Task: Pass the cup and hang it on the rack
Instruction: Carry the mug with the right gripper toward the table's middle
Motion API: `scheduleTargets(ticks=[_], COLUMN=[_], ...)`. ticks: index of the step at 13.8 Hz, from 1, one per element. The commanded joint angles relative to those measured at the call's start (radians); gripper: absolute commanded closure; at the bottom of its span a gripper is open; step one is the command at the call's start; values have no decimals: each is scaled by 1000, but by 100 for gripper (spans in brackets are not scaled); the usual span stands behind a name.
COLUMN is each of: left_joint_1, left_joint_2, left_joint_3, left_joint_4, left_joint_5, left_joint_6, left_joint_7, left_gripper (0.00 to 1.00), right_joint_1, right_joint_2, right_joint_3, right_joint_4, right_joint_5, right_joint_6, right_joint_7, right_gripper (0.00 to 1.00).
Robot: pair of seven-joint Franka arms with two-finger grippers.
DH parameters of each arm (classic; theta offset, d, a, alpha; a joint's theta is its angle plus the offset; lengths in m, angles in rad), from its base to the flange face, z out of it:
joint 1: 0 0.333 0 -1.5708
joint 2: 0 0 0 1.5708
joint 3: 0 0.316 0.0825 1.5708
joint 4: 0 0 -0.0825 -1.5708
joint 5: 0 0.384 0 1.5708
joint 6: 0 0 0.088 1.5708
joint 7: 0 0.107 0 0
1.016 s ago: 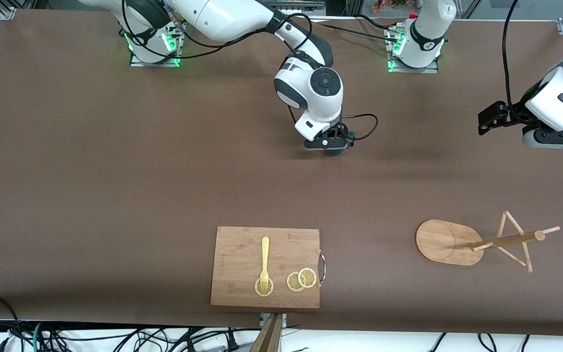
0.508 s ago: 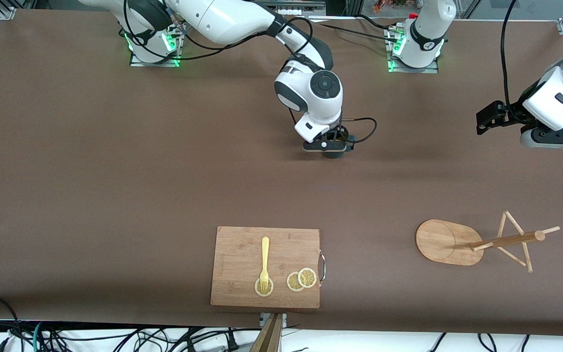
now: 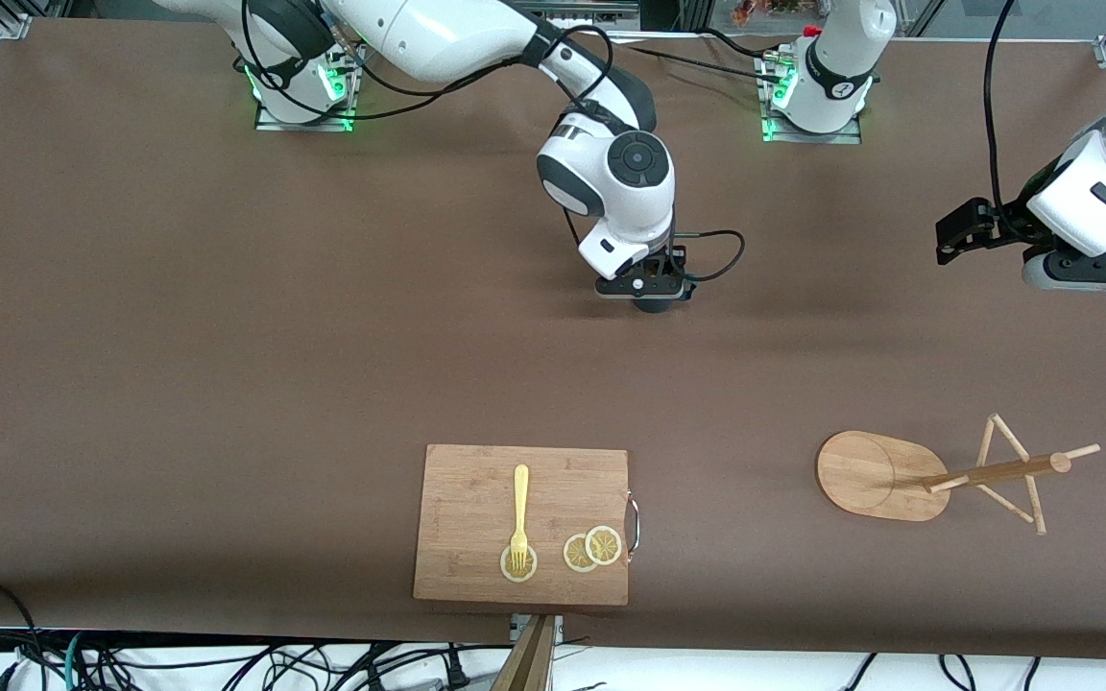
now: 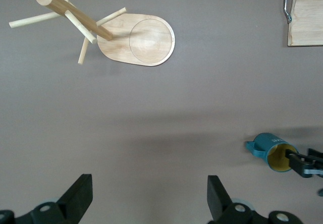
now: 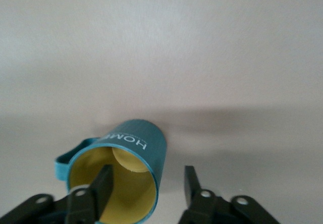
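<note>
At the worktop's centre, the right end effector (image 5: 146, 183) is rising, fingers open astride the cup (image 5: 118, 176) wall, ungripped, while the left end effector (image 4: 146, 196) is waiting open, the rack (image 3: 937, 475) at its six o'clock.

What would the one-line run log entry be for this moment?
right end effector: open, fingers astride cup wall, mid-table | left end effector: open, waiting at its table end | rack: empty, standing near front camera

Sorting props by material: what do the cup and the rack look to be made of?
The cup: probably glazed ceramic or plastic; smooth teal outside with white lettering, matte yellow inside; the look leaves it open. The rack: light, unpainted wood, maybe bamboo; pale grain shows on its oval base and pegs.
</note>
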Motion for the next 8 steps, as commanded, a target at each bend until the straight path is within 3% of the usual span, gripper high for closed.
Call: scheduleTargets(ticks=[1,5,8], left_joint_1=[-1,11,11], left_joint_2=[35,79,104], left_joint_3=[3,9,6], left_joint_4=[3,9,9], left_joint_5=[-3,-11,-25], left_joint_6=[-63,-105,-105], left_joint_7=[30,240,347], left_gripper=[0,0,0], right_joint_1=[-97,-262,-391], right_joint_2=[-129,-258,-358], right_joint_3=[13,12,7], right_joint_4=[-16,-22,-30], right_joint_5=[9,30,121], right_joint_6=[-95,-240,-406], right_joint_7=[-21,-153,-329], right_gripper=[0,0,0])
